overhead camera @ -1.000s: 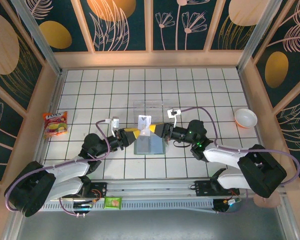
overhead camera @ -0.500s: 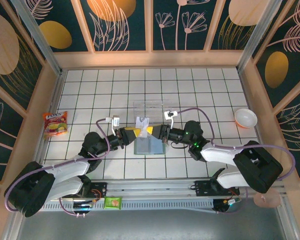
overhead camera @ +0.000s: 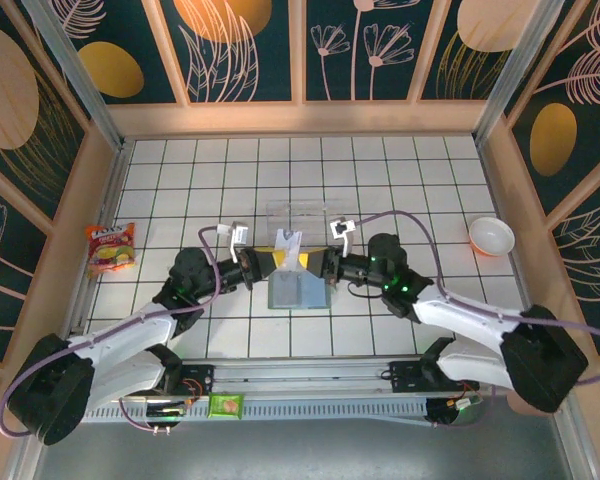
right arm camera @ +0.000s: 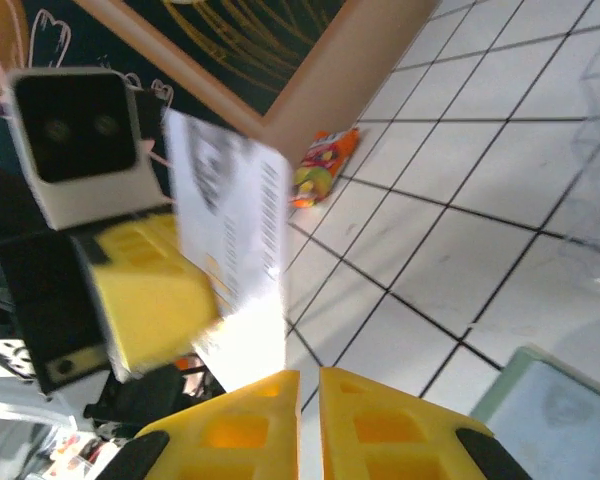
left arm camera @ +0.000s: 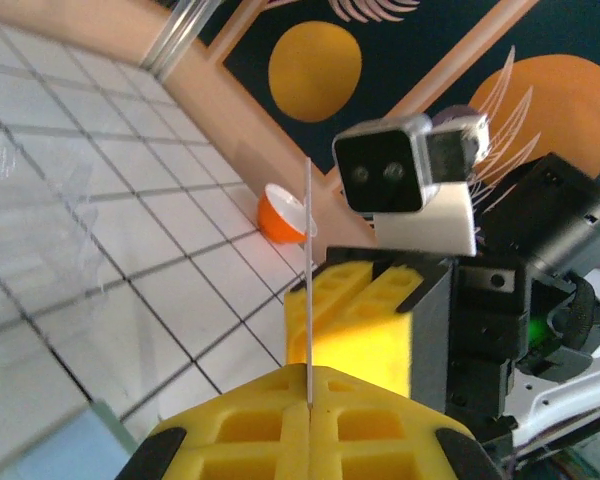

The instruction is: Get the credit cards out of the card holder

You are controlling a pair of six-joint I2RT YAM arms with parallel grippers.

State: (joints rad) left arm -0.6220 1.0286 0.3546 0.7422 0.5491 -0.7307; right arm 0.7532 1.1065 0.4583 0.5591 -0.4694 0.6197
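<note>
While the left gripper (overhead camera: 270,261), left of centre in the top view, pinches one credit card (overhead camera: 289,244) upright above the flat card holder (overhead camera: 298,291), removal seems under way; next that card wants laying on the tiles. Both arms reach high and inward, and the right gripper (overhead camera: 317,264), right of centre, stands a crack apart, gripping nothing.
</note>
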